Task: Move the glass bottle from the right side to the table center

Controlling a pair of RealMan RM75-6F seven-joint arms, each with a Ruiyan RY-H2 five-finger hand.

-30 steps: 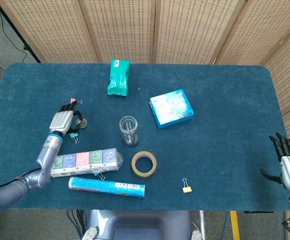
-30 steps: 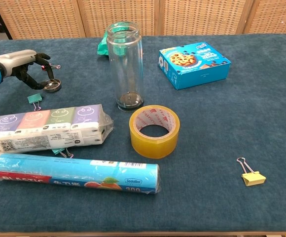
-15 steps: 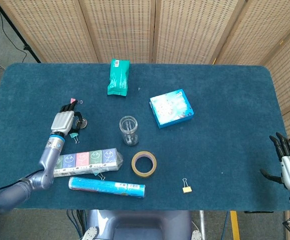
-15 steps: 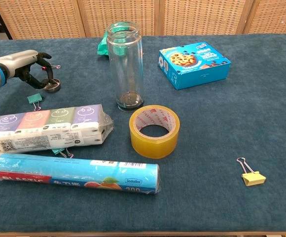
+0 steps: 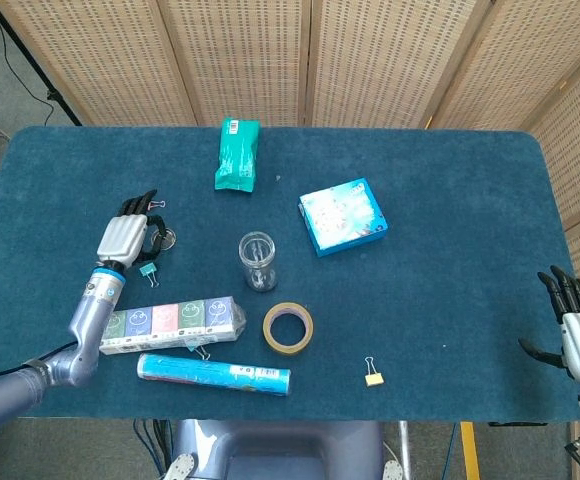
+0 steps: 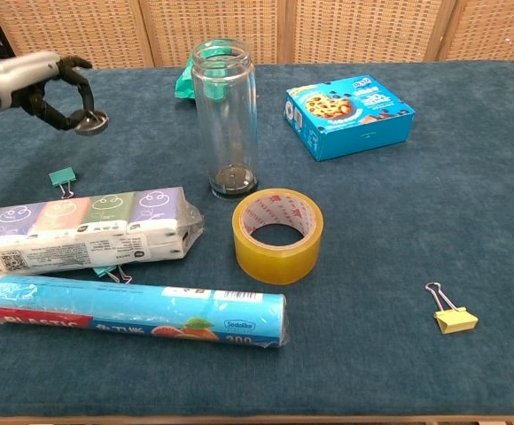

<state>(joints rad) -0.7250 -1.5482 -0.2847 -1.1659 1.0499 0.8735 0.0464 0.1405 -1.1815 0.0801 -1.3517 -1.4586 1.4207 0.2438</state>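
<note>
The glass bottle (image 6: pixel 225 124) stands upright near the middle of the counter (image 5: pixel 450 200), with the tape roll (image 6: pixel 277 235) just before it. The box (image 5: pixel 342 216) lies to its right, the pouch (image 5: pixel 237 154) near the far edge. The tissue pack (image 6: pixel 80 230) and the wrap roll (image 6: pixel 133 312) lie along the near edge, left.

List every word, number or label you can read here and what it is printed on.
"PLASTIC" and "200": on the plastic-wrap roll.
A small white logo on the same roll: too blurred to read with confidence.
Cookie box: print too small.
Tissue pack, green pouch: labels unreadable.
</note>
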